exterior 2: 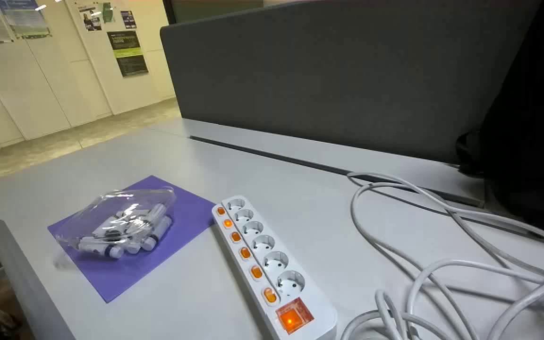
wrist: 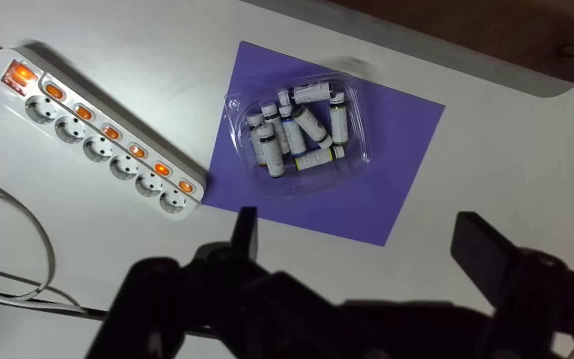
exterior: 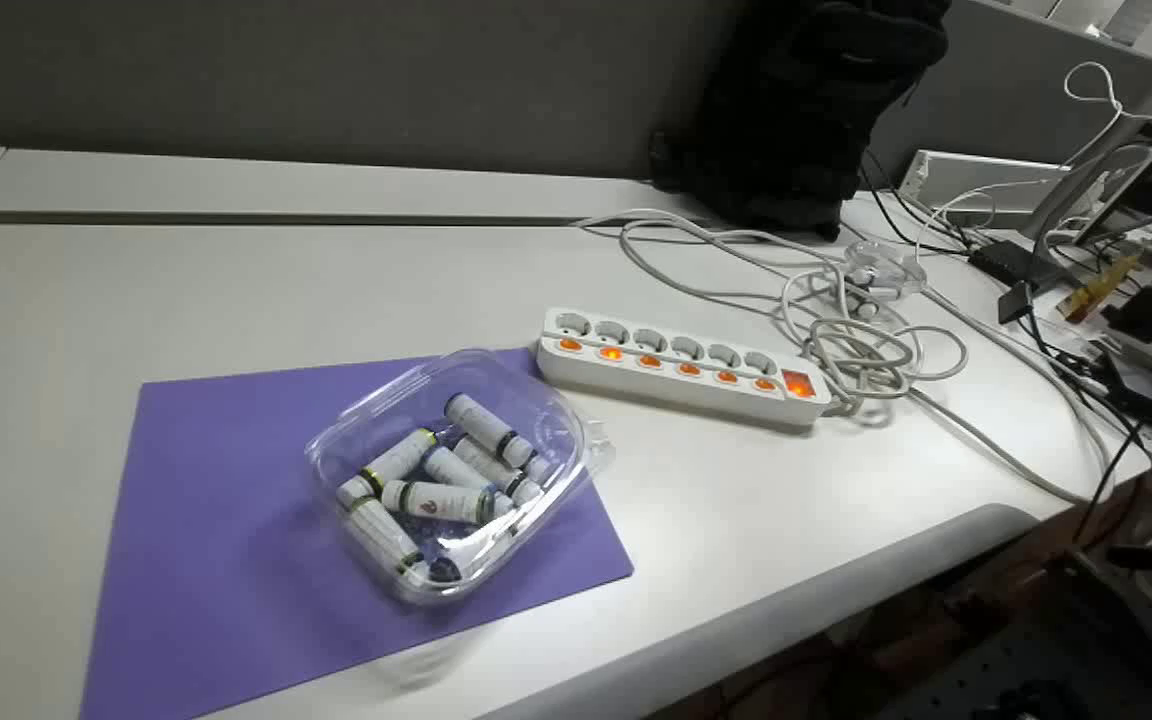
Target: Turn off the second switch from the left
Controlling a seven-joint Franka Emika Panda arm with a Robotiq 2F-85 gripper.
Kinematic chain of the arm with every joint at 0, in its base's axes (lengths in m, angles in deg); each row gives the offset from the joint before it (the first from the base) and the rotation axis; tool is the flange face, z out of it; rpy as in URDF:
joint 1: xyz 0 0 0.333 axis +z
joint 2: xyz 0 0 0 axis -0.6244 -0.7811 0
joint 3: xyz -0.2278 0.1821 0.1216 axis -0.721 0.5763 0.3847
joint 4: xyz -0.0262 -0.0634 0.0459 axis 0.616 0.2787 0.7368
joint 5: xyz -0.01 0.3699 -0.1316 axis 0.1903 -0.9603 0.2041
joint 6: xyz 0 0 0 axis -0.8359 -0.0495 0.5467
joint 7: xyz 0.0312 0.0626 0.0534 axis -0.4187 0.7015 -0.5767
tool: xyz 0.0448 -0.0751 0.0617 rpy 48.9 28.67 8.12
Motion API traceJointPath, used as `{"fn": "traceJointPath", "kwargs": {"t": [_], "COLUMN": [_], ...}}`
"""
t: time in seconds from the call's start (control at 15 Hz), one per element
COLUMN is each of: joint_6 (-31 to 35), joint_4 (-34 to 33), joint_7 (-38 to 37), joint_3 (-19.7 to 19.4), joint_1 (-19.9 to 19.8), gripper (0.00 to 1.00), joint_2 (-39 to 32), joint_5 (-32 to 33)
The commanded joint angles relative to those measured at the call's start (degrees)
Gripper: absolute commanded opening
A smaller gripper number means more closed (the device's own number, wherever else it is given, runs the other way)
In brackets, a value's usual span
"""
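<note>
Second switch from the left [exterior: 612,353]: brightly lit, one in from the end of the white power strip [exterior: 671,393] nearest the purple mat [exterior: 206,520] (the neighbouring rockers [exterior: 650,361] in its row look duller).
Larger red switch [exterior 2: 294,316]: at the strip's opposite end, also glowing.
Gripper [wrist: 358,232]: seen in the wrist view, fingers [wrist: 481,249] well apart.
Clear tub [wrist: 317,180]: on the mat, holding small labelled bottles [wrist: 272,152].
Black bag [exterior: 796,110]: stands by the grey partition [exterior: 286,90].
</note>
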Motion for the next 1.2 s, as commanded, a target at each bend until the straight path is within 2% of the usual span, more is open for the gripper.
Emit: {"fn": "traceJointPath", "kwargs": {"t": [0.0,0.87,1.13], "joint_6": [-0.1,-0.1,5.4], "joint_4": [-0.1,-0.2,2.4], "joint_7": [0.0,0.0,-0.9], "joint_3": [0.0,0.0,-0.1], "joint_1": [0.0,0.0,-1.1], "gripper": [1.00,1.00,1.00], "joint_2": [-0.1,0.0,-1.7], "joint_5": [0.0,0.0,0.5]}}
